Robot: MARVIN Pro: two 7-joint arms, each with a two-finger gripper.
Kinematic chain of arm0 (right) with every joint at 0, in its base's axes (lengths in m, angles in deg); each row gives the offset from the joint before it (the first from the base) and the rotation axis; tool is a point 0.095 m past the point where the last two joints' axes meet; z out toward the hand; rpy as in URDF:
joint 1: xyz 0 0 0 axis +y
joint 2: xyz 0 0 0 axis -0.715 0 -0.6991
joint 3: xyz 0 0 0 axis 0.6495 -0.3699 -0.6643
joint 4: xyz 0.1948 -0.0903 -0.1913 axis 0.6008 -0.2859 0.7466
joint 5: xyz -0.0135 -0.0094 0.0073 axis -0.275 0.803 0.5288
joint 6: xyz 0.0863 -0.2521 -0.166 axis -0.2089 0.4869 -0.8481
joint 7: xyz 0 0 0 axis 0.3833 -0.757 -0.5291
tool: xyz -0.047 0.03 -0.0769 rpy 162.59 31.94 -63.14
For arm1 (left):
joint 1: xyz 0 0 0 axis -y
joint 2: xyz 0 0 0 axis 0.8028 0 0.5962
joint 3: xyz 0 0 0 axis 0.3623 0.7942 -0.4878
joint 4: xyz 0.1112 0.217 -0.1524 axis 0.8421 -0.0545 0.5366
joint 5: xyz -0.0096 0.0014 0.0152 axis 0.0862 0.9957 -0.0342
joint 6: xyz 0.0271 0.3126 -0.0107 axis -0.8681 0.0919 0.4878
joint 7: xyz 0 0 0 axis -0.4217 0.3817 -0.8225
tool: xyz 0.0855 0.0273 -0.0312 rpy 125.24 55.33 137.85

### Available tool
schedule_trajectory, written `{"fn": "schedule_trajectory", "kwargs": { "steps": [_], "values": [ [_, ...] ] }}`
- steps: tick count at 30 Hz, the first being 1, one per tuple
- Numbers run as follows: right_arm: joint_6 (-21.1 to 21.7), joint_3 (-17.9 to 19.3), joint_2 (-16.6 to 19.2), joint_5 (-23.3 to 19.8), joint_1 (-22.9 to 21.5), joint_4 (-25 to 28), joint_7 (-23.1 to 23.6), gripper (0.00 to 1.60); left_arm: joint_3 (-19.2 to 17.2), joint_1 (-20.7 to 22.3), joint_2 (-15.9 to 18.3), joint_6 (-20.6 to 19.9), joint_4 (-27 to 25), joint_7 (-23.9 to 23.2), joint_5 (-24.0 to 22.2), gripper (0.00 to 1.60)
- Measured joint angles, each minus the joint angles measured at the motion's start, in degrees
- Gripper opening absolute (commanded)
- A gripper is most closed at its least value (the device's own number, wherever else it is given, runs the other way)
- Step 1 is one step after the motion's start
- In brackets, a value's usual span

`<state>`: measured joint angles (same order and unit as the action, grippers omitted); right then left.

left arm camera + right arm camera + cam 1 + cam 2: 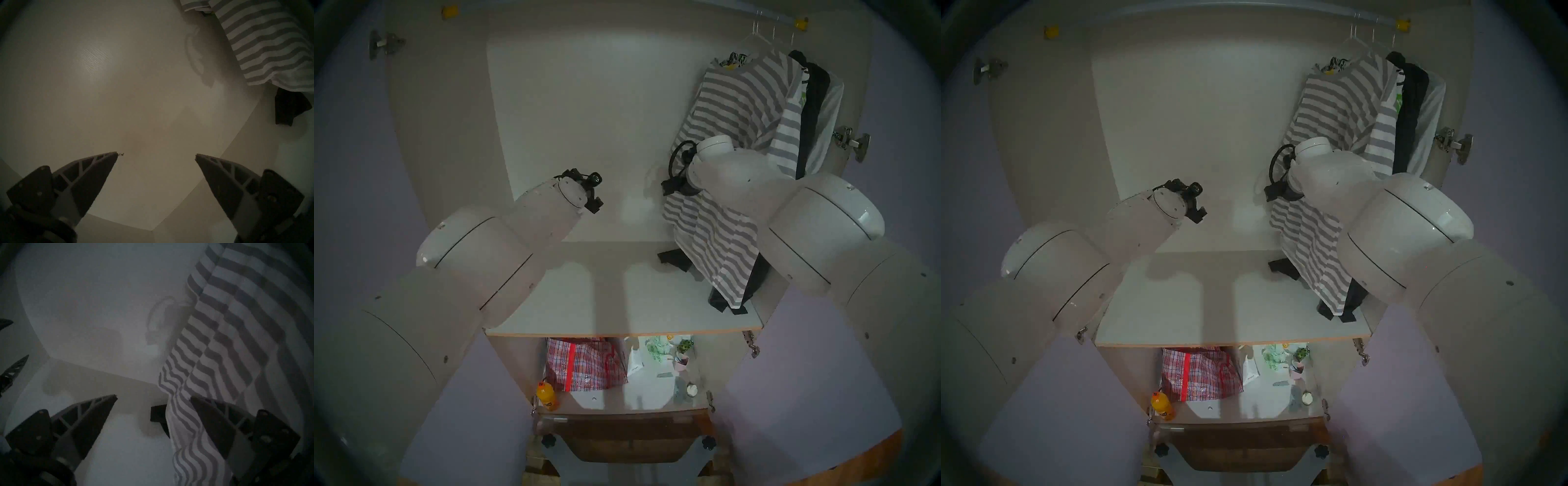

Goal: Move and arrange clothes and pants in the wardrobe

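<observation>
Both grippers are held apart; the striped T-shirt (237, 331), seemingly brushing the right gripper (153, 397), hangs lengthwise toward the shelf's (585, 298) right edge.

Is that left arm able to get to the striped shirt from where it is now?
Probably yes. The left gripper is open and holds nothing, and only bare white back panel and shelf lie between it and the striped T-shirt. The right arm already sits at the shirt's front, so they might crowd each other.
</observation>
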<state>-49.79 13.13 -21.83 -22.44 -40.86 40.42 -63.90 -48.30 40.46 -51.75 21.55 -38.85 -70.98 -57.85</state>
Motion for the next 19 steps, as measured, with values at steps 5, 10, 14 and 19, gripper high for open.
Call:
{"fn": "schedule_trajectory", "kwargs": {
  "steps": [5,10,14,19],
  "values": [
    [-1.94,1.56,-0.53,-0.89,1.73,-0.73,-2.43,1.60,0.00,0.10,-0.04,0.08,0.18,-0.34,0.00,1.60],
    [-3.75,7.40,-1.44,-4.28,3.54,-1.16,-8.51,1.60,0.00,0.15,-0.04,0.09,0.25,-0.55,0.00,1.60],
    [-4.56,10.59,-2.10,-5.20,4.07,-1.06,-14.34,1.60,0.00,0.18,-0.03,0.11,0.29,-0.66,0.00,1.60],
    [-5.16,11.43,-2.27,-5.58,4.47,-0.65,-15.72,1.60,0.00,0.19,-0.03,0.12,0.30,-0.76,0.01,1.60]
  ]
}}
